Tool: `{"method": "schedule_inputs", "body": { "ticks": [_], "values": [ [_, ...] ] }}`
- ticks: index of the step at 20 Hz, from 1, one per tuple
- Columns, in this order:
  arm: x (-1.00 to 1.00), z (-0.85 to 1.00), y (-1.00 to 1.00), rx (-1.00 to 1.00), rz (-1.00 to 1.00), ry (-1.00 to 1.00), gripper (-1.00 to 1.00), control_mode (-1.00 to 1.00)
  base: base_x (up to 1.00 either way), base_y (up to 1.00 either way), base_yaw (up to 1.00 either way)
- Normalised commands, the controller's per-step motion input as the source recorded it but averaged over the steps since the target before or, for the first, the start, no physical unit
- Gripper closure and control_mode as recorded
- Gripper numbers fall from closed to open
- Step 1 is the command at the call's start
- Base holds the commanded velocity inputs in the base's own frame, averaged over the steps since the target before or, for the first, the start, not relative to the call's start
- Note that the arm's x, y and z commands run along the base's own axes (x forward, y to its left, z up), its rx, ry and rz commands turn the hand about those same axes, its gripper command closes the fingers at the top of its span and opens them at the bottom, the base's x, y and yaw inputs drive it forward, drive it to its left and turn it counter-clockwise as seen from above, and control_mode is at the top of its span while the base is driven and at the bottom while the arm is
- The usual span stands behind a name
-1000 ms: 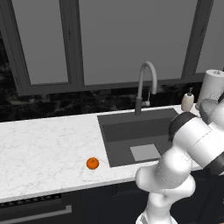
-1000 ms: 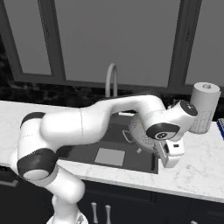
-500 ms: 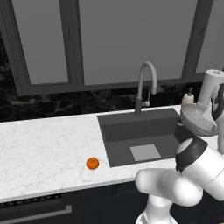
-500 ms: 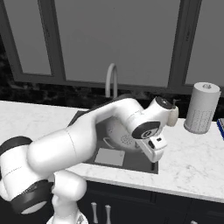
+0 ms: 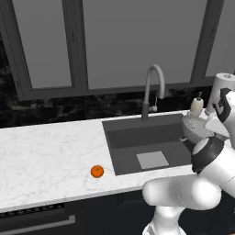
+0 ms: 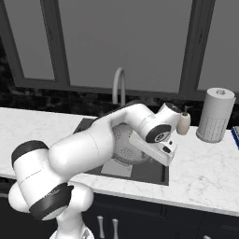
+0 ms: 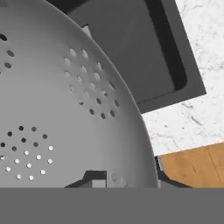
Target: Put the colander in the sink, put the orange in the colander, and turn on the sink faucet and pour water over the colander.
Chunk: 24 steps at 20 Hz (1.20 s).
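Note:
The light-grey perforated colander [image 6: 125, 144] hangs tilted over the right part of the dark sink [image 6: 154, 172], partly hidden behind my forearm. In the hand view the colander [image 7: 65, 113] sits very close, and my gripper [image 7: 104, 180] is shut on its rim at the bottom edge. From the left the colander [image 5: 193, 127] shows at the sink's [image 5: 137, 137] right edge. The orange [image 5: 97, 171] lies on the white counter left of the sink, far from my hand. The gooseneck sink faucet [image 5: 154, 87] stands behind the basin; no water runs.
A white paper-towel roll [image 6: 215, 114] and a small soap dispenser [image 6: 183, 122] stand on the counter right of the sink. My bulky arm [image 6: 93, 149] stretches across the basin's front. Dark window panes back the counter.
My arm has swung left from the right counter towards the sink, carrying the colander with it; the colander now hangs over the basin's right part. The orange has not moved.

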Motion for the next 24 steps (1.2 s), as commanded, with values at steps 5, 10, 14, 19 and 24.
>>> {"method": "schedule_inputs", "body": {
  "ticks": [5,10,14,19,24],
  "values": [
    [0.47,-0.25,0.0,0.02,0.38,-0.09,1.0,-1.0,0.0,0.0,0.0],
    [0.74,-0.31,0.03,0.03,0.1,-0.03,1.0,-1.0,0.0,0.0,0.0],
    [0.61,-0.38,0.16,0.05,0.0,-0.06,1.0,-1.0,0.0,0.0,0.0],
    [0.51,-0.44,0.33,0.0,-0.05,-0.04,1.0,-1.0,0.0,0.0,0.0],
    [0.27,-0.53,0.28,0.0,-0.09,-0.01,1.0,-1.0,0.0,0.0,0.0]
  ]
}}
